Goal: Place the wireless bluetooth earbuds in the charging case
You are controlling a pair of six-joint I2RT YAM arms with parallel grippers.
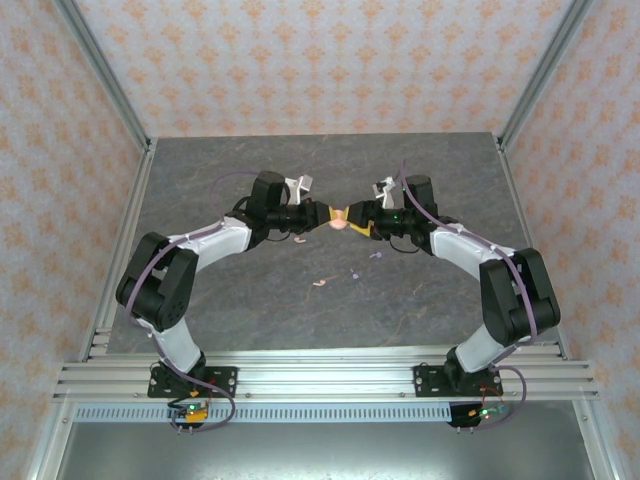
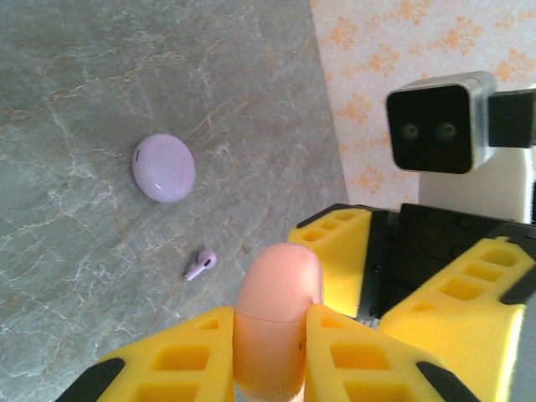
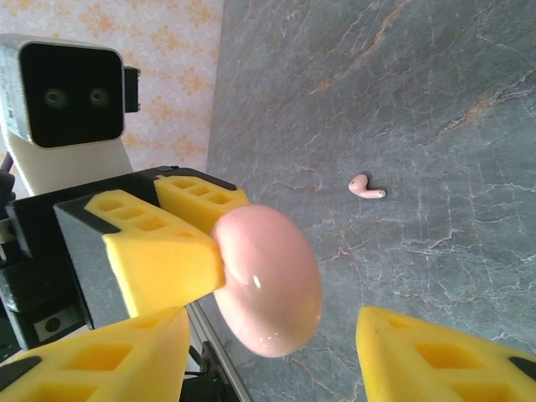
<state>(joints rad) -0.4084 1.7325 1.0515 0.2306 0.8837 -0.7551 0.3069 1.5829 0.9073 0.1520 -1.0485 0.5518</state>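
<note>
**Top view.** The left arm [image 1: 175, 270] curves in from the left. The left gripper [image 1: 322, 216] sits over mid-table and points right. Its jaws pinch the pink charging case [image 1: 340, 222], which is held up off the table [image 1: 250, 320]. The right gripper [image 1: 358, 224] faces it nose to nose, and the right arm [image 1: 490, 270] curves in from the right.

Loose on the table on the base side of the grippers, left to right:
- 2 pink earbuds [image 1: 320, 283]
- 1 lavender earbud [image 1: 352, 274]
- a 2nd lavender earbud [image 1: 377, 255]

All 4 lie apart from one another, and none sits in a case.

**Left wrist view.**
- A lavender case [image 2: 164, 167], a closed round disc, lies flat on the table at the left.
- 1 lavender earbud [image 2: 199, 265] lies near it, not touching.
- To the right, the left gripper's 2 yellow fingers [image 2: 213, 331] press on both flat sides of the pink charging case [image 2: 276, 293].
- The case is held edge-on, a seam line runs across it, and the lid is closed.
- The right gripper's yellow fingers stand beyond it, apart.

**Right wrist view.**
- The right gripper [image 3: 272, 327] has its jaws spread wide, with the pink charging case [image 3: 268, 280] between them.
- There is a bare gap at its right-hand finger. I cannot tell whether the left-hand finger touches.
- A pink earbud [image 3: 366, 188] lies on its side on the table beyond.
</note>
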